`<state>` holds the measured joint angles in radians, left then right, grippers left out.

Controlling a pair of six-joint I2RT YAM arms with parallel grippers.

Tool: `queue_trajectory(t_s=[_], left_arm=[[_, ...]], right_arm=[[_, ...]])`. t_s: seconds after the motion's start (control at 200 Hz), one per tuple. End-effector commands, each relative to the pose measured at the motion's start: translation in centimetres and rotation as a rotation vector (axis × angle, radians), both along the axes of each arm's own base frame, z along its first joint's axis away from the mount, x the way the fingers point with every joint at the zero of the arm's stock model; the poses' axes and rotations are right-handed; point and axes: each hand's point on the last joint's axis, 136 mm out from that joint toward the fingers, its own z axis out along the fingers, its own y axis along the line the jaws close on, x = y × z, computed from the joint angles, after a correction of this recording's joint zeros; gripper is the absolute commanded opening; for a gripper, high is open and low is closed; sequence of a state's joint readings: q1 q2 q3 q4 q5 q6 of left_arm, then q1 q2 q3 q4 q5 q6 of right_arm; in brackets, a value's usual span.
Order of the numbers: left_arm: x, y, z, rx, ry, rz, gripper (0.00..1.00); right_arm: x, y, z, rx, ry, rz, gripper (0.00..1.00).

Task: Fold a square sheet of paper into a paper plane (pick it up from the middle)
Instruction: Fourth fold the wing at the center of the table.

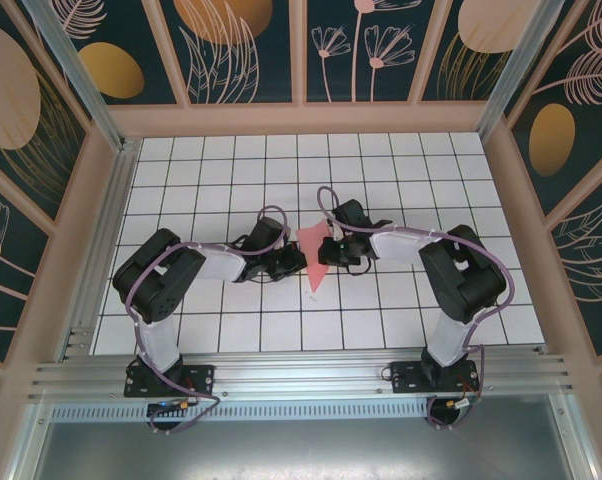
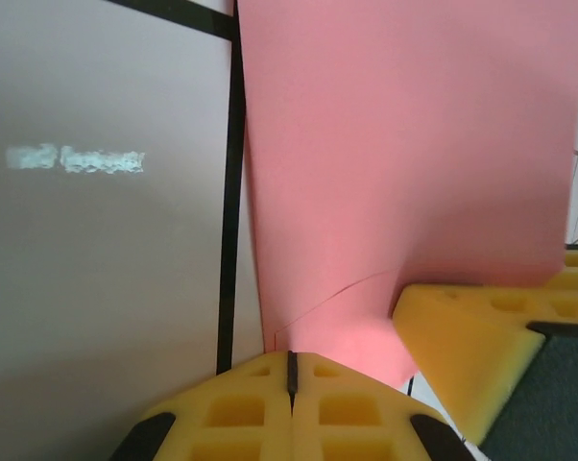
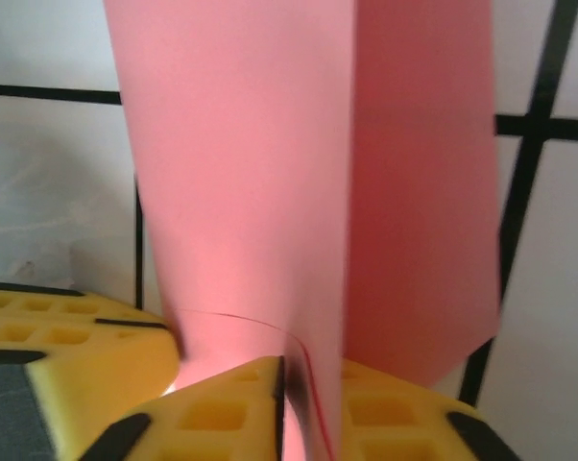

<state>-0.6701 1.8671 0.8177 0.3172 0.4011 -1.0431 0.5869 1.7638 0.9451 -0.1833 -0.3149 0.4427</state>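
Note:
The pink paper (image 1: pixel 315 255) is folded into a narrow pointed plane shape, wide end away from me and tip toward the near edge. It stands on edge between both grippers at mid-table. My left gripper (image 1: pixel 293 262) meets it from the left. In the left wrist view its yellow fingers (image 2: pixel 291 363) are pressed shut at the lower edge of the paper (image 2: pixel 395 144). My right gripper (image 1: pixel 331 250) comes in from the right. Its fingers (image 3: pixel 308 389) stand slightly apart, with the fold of the paper (image 3: pixel 241 163) between them and a dark gap beside it.
The table (image 1: pixel 231 170) is white with a black grid, walled by patterned panels on three sides. An aluminium rail (image 1: pixel 301 375) carrying both arm bases runs along the near edge. One finger of the other gripper shows in each wrist view (image 2: pixel 471 336) (image 3: pixel 68 346).

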Motion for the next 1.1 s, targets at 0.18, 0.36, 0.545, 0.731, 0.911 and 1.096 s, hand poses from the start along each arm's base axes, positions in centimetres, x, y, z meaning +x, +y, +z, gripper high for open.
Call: queue_trajectory(t_s=[0.18,0.36,0.545,0.731,0.911,1.096], left_arm=[[-0.9,2.0,-3.6,0.148,0.067,0.033,0.00],[-0.9,2.2,-4.1,0.157,0.077,0.037,0.00],[-0.9,2.1,-4.1,0.159,0.072,0.028,0.00],[-1.0,2.2,-4.4,0.161,0.078,0.030,0.00],[-1.0,2.2,-4.5,0.161,0.079,0.028,0.00],[-1.0,2.1,-4.4,0.156,0.079,0.026,0.00]], right_arm=[[-1.2,1.8,2.7,0.195,0.048,0.017,0.25],[-1.1,1.7,2.9,0.218,0.060,-0.006,0.27],[-0.1,1.1,3.0,0.188,0.069,-0.100,0.21],[-0.1,0.3,2.8,0.148,0.085,-0.147,0.31],[-1.6,0.4,2.5,0.170,0.112,-0.099,0.32],[-2.3,-0.3,1.5,0.138,0.129,-0.103,0.31]])
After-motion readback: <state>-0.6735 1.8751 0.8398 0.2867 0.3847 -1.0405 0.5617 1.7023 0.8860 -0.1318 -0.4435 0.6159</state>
